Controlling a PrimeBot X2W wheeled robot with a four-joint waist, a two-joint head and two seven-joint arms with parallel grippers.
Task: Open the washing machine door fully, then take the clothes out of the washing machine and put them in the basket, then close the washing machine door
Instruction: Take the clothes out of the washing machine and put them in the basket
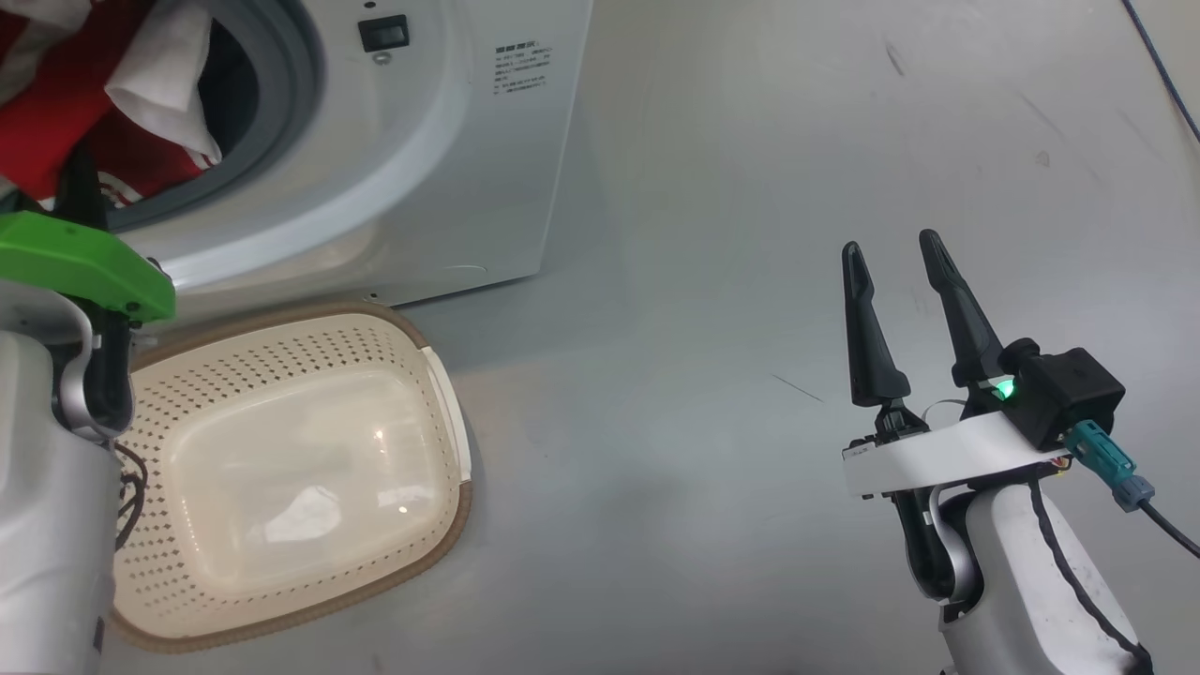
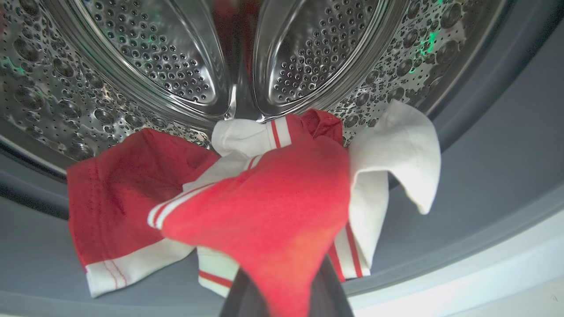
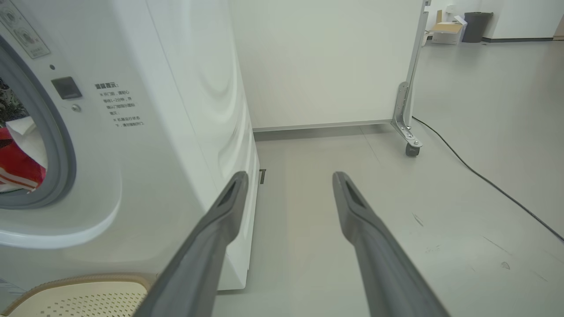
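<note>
Left gripper (image 1: 81,183) clenched on clothes (image 2: 264,207) at drum (image 2: 167,57) mouth; right gripper (image 1: 891,248) released; basket (image 1: 441,375) touching washer (image 1: 450,169) front.

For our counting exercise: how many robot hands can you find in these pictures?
2. The left hand is at the washing machine mouth, shut on the clothes; the right hand hangs open over the floor.

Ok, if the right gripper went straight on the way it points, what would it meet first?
Probably nothing near: the open right gripper points past the big white washing machine's side over grey floor, toward the white wall panel behind. Depth is hard to judge.
</note>
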